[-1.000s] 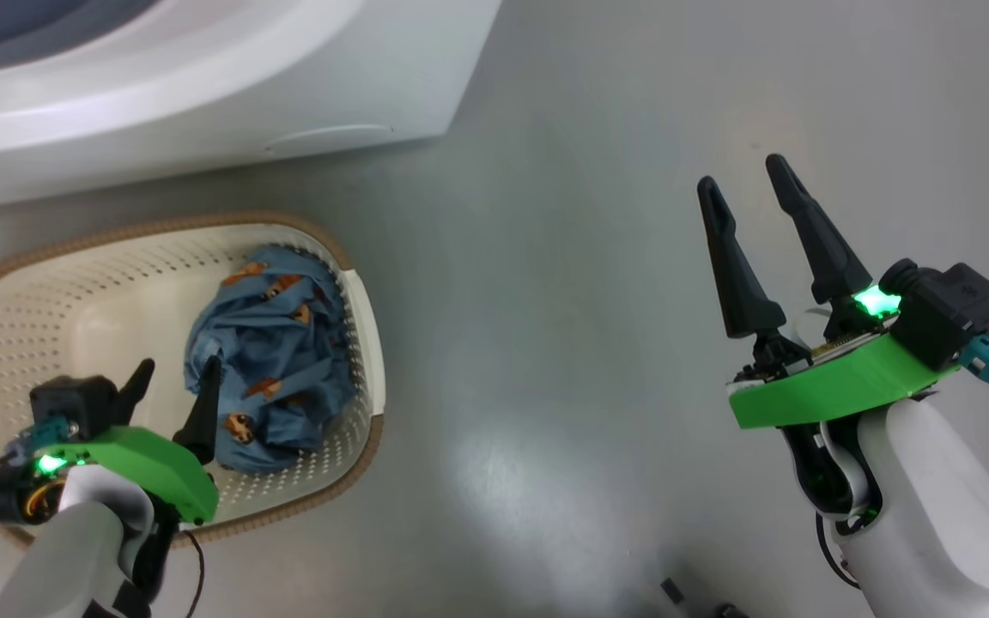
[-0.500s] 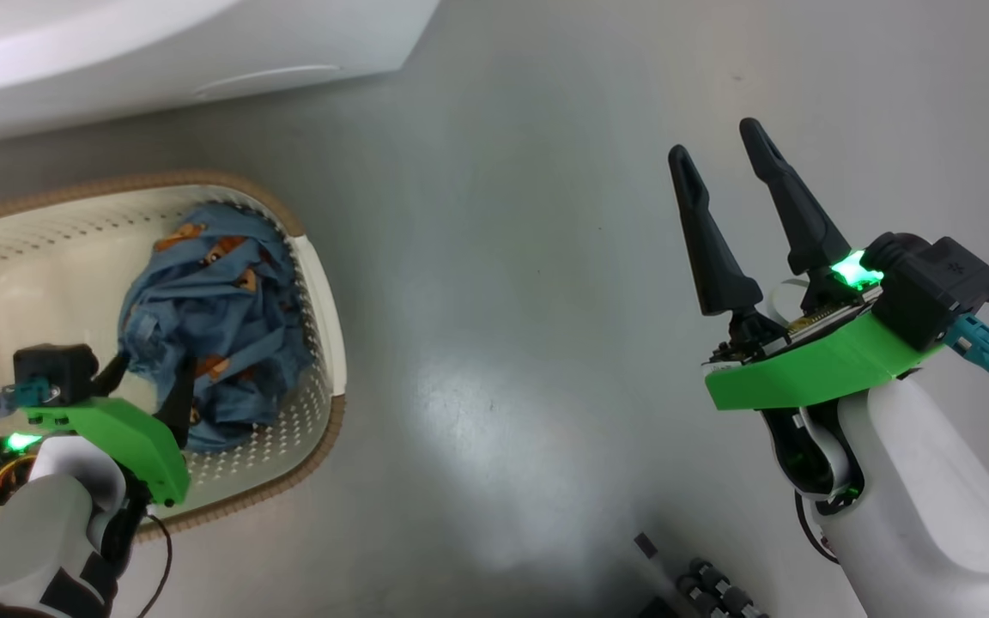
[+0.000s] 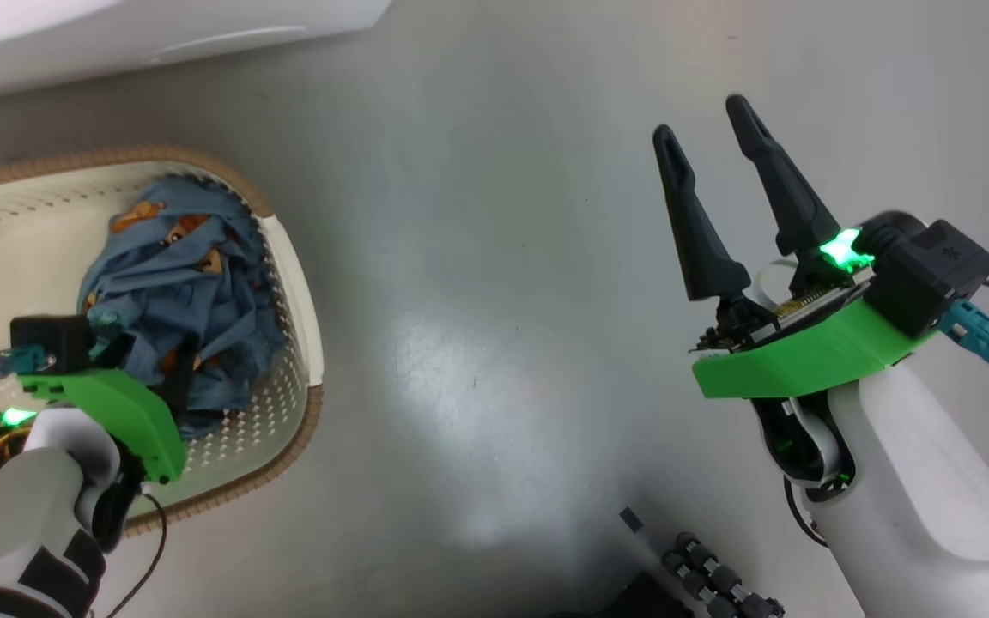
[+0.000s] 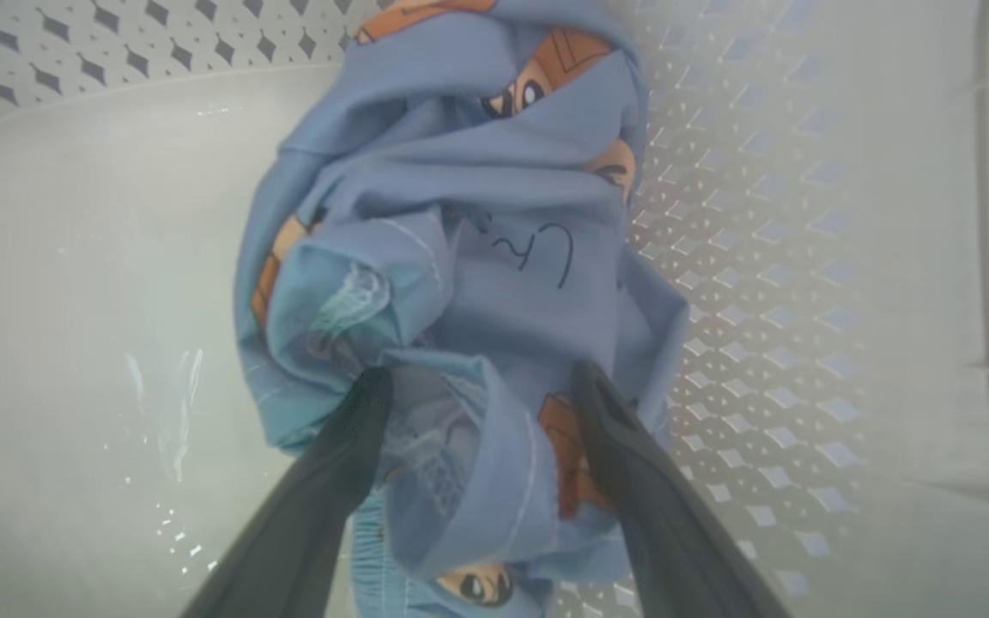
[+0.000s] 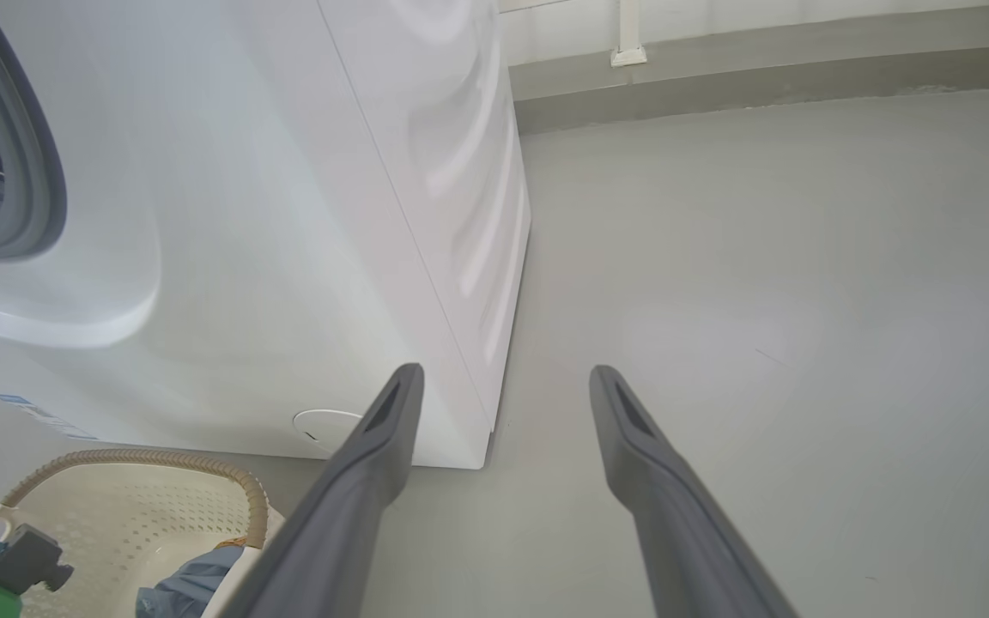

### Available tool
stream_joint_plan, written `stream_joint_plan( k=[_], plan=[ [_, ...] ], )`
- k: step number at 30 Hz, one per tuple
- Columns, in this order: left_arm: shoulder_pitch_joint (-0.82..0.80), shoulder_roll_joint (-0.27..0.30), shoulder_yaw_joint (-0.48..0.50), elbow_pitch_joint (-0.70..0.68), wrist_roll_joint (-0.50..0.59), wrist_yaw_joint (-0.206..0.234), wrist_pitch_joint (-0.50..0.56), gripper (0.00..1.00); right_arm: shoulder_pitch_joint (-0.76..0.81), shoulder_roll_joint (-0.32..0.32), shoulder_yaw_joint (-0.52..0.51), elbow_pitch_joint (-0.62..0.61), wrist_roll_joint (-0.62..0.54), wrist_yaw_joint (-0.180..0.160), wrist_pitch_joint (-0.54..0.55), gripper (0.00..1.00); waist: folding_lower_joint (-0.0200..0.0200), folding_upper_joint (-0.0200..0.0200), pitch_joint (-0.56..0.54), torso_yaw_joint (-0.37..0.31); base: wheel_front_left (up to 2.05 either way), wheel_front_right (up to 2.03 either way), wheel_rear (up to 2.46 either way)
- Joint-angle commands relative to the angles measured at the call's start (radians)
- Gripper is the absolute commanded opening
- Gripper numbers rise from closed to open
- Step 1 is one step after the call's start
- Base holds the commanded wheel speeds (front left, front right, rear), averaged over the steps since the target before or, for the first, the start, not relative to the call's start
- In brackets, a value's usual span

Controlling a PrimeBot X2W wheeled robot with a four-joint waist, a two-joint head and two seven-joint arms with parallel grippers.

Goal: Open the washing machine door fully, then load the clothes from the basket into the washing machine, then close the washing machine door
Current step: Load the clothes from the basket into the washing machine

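From the head camera: left tool [image 3: 151, 365] low at 8 o'clock, sunk into basket [image 3: 293, 257], spread and dug into clothes [image 3: 177, 275] heaped against the basket's 3 o'clock end. Right tool [image 3: 700, 124] well apart at 3 o'clock, spread, empty, above bare floor [image 3: 477, 300]. Washer [image 3: 160, 26] along the 11 o'clock edge. From the left wrist: fingers [image 4: 323, 481] straddling one fold, cloth between them and running on toward 12 o'clock, long axis 12 to 6. Not yet pinched, judging by the gap. Perforated basket wall at 3 o'clock. From the right wrist: tool parted on nothing, washer at 10 o'clock with grey gasket [image 5: 39, 172] at 9, basket rim at 7. Left arm plainly the nearer to the bundle. Likely next: squeezing shut on that fold, then lifting toward the washer. Count: one bundle, one basket, one washer, two tools.
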Motion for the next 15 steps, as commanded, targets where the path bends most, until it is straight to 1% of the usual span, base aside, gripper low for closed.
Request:
stream_joint_plan(
  k=[1,7,13,15],
  plan=[
    [-0.004,0.042,0.0,-0.022,-0.027,0.001,0.0,1.0,0.015,0.005,0.019,-0.027,-0.018,0.007,-0.008,1.0,-0.0001,-0.0001,0.011,-0.004,0.0,0.0,0.0],
    [-0.035,0.064,-0.086,-0.067,-0.105,0.001,0.003,1.0,0.006,0.006,0.028,-0.029,-0.019,0.007,-0.008,1.0,-0.0001,-0.0001,0.029,-0.009,0.0,0.0,0.0],
    [-0.075,0.08,-0.161,-0.066,-0.165,0.001,-0.005,1.0,-0.004,0.011,0.043,-0.031,-0.019,0.007,-0.008,1.0,-0.0001,-0.0001,0.043,-0.02,0.0,0.0,0.0],
    [-0.081,0.082,-0.172,-0.065,-0.175,0.001,-0.006,1.0,-0.005,0.011,0.045,-0.031,-0.019,0.007,-0.008,1.0,-0.0001,-0.0001,0.045,-0.022,0.0,0.0,0.0]
  ],
)
